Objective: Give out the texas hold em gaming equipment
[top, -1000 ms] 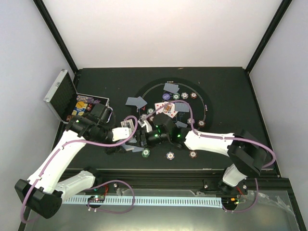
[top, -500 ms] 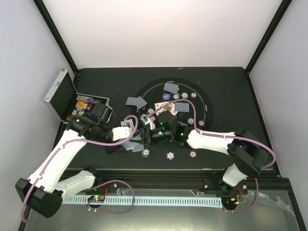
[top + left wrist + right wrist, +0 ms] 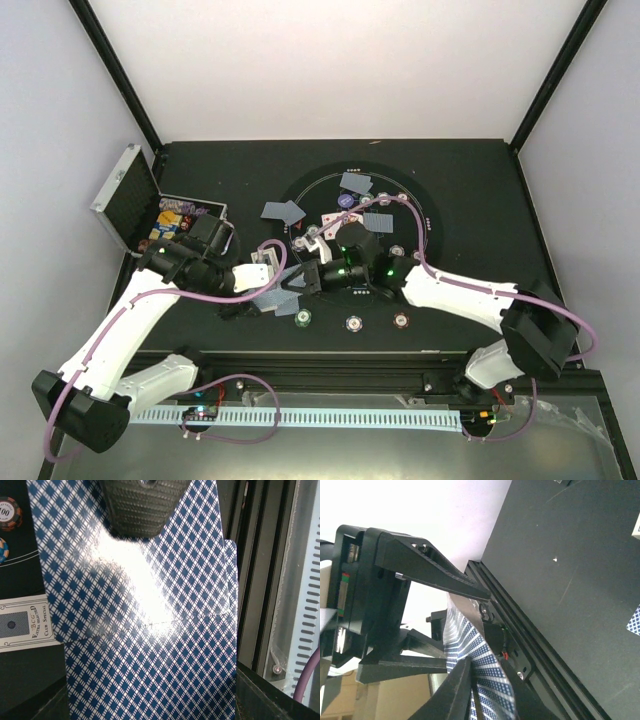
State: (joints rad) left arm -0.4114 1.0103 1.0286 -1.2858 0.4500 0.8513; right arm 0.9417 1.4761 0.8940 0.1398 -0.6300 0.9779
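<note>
My left gripper [image 3: 272, 287] is shut on a stack of blue-checked playing cards [image 3: 283, 298] at the mat's near left edge. These cards [image 3: 150, 630] fill most of the left wrist view and partly hide the left fingers. My right gripper [image 3: 303, 281] meets it from the right. Its two fingers are pinched on the edge of a card [image 3: 487, 677] of that stack, and one right fingertip [image 3: 135, 510] presses on the top card. Striped poker chips [image 3: 353, 323] lie along the mat's near rim. More cards [image 3: 355, 183], a purple button [image 3: 346, 200] and a red triangle marker [image 3: 297, 230] lie on the mat.
The round black mat [image 3: 425, 205] has white lines. The open silver studded case [image 3: 125, 195] stands at the far left with chips inside. A white card-box label [image 3: 25, 622] lies beside the held stack. The table's near metal rail [image 3: 540, 650] runs right beside both grippers.
The right gripper's fingers have closed onto a card of the stack held by the left gripper, and the right arm has shifted a little to the right. The left arm has stayed put.
</note>
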